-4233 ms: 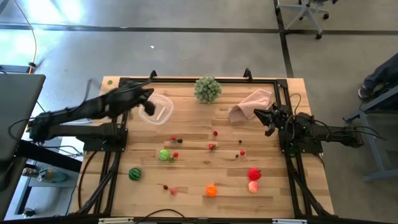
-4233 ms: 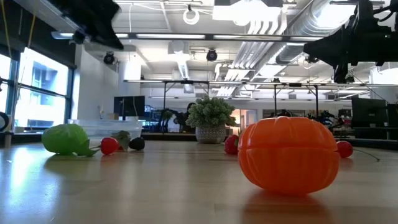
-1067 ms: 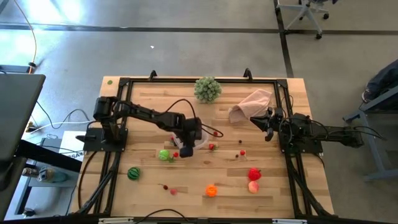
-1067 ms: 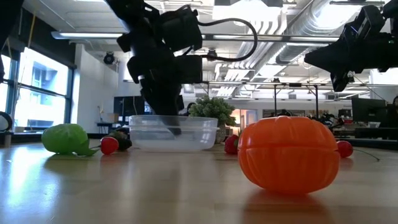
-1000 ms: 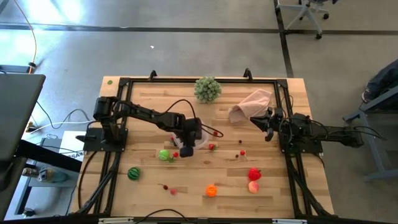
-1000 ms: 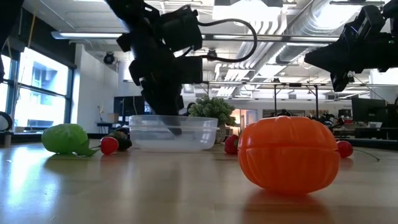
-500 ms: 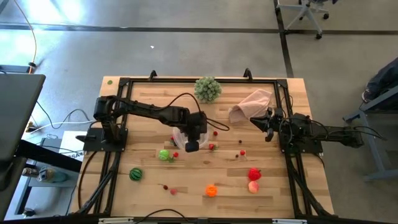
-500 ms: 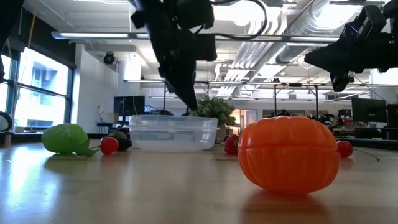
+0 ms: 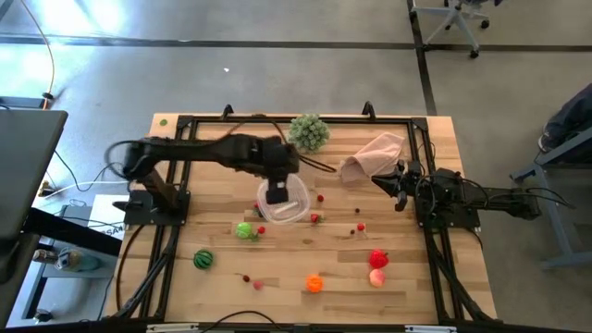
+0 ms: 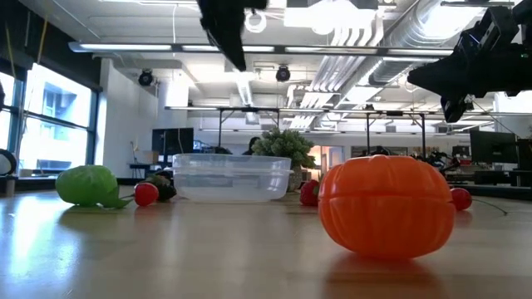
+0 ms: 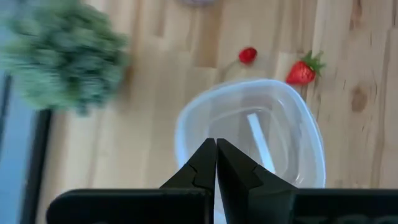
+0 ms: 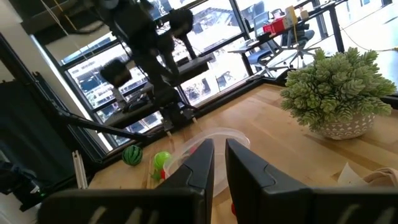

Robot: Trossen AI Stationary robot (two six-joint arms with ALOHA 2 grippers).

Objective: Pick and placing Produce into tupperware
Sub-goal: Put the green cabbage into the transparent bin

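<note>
wooden table (image 9: 407, 277): left hand (image 11: 216, 163) closed above tupperware (image 11: 298, 124).

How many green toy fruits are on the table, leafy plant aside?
2: a light green one beside the clear container, and a striped dark green one farther off, alone.
</note>
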